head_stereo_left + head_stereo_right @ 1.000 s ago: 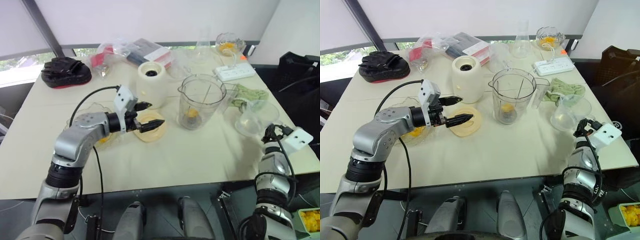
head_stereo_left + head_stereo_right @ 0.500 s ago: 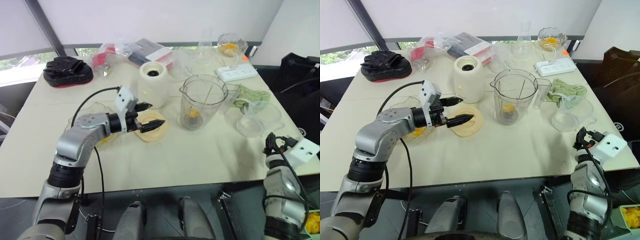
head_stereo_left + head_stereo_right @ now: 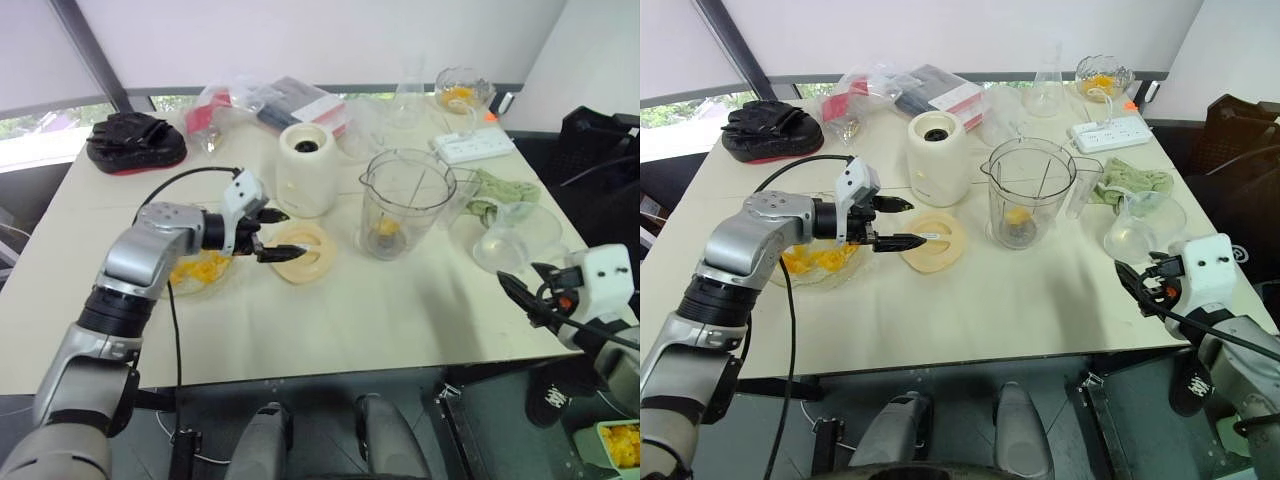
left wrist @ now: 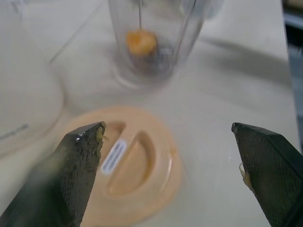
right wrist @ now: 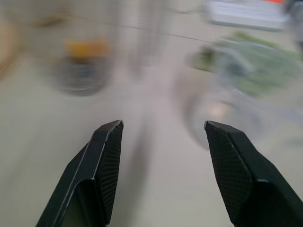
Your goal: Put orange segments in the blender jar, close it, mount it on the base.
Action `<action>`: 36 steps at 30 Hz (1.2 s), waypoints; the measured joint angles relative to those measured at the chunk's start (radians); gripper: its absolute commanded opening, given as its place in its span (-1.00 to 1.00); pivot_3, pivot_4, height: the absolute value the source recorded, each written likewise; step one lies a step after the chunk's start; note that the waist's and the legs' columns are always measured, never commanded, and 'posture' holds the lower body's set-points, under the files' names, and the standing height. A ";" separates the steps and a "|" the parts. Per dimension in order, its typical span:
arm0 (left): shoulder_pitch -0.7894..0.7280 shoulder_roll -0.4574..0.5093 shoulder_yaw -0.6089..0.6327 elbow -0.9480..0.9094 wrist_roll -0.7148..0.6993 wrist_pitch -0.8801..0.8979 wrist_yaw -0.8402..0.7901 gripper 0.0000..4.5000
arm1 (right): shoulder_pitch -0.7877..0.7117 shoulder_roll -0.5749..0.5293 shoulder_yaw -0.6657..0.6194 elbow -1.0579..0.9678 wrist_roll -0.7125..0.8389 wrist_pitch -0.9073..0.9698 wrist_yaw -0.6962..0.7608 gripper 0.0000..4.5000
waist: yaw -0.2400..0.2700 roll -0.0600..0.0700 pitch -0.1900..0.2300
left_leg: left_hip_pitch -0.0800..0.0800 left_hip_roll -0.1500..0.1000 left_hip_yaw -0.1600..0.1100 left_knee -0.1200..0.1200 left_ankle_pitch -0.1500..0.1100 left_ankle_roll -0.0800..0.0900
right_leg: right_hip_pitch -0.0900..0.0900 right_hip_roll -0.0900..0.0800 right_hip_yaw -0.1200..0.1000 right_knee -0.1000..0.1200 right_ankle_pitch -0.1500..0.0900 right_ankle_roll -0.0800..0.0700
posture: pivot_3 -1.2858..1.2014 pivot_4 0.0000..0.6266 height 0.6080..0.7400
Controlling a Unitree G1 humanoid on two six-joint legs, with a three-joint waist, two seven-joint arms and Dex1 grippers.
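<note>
The clear plastic jar (image 3: 403, 203) stands upright near the table's (image 3: 330, 320) middle, 1 glossy orange segment (image 4: 140, 41) seen at its bottom by the blade. The rounded cream base (image 3: 304, 170) is set just beside it, toward the far edge, dark socket up. A flat cream round lid (image 3: 302, 252) lies in front of the base. The left gripper (image 3: 276, 236) is held over the lid, its 2 textured black fingers (image 4: 79, 161) spread wide, empty. The right gripper (image 3: 1137, 288) is seen at the table's right edge, parted, empty.
</note>
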 measured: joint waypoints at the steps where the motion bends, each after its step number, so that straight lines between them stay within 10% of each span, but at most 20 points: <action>1: -0.024 0.000 -0.025 0.057 0.027 -0.035 -0.032 0.99 | -0.046 -0.040 0.013 -0.009 0.031 0.032 0.019 0.27 | 0.000 0.000 0.000 | 0.000 0.000 0.000 0.000 0.000 0.000 | 0.000 0.000 0.000 0.000 0.000 0.000 | 0.03 -0.52 1.00; 15: -0.387 -0.173 -0.121 0.915 0.333 -0.570 -0.196 0.99 | -0.359 -0.069 0.266 -0.097 0.205 0.205 -0.032 0.27 | 0.031 -0.004 0.001 | -0.008 -0.001 -0.001 0.000 -0.003 0.005 | -0.002 -0.001 -0.004 -0.010 0.004 0.008 | 0.03 -0.52 1.00; 17: -0.403 -0.187 -0.132 0.965 0.369 -0.625 -0.199 0.99 | -0.359 -0.062 0.271 -0.104 0.212 0.213 -0.051 0.27 | 0.031 -0.004 0.001 | -0.009 -0.001 -0.002 0.000 -0.003 0.005 | -0.002 -0.001 -0.004 -0.010 0.004 0.009 | 0.03 -0.52 1.00; 20: -0.428 -0.221 -0.136 1.033 0.412 -0.687 -0.192 0.40 | -0.349 -0.046 0.271 -0.126 0.226 0.223 -0.081 0.29 | 0.031 -0.004 0.001 | -0.008 -0.001 -0.002 0.000 -0.003 0.006 | -0.002 -0.001 -0.004 -0.010 0.004 0.009 | 0.03 -0.52 1.00; 36: -0.491 -0.305 -0.132 1.139 0.543 -0.771 -0.071 0.40 | -0.313 0.004 0.287 -0.185 0.270 0.230 -0.227 0.29 | 0.030 -0.005 0.001 | -0.008 -0.001 -0.001 0.003 -0.003 0.006 | -0.002 -0.001 -0.004 -0.007 0.005 0.010 | 0.03 -0.52 1.00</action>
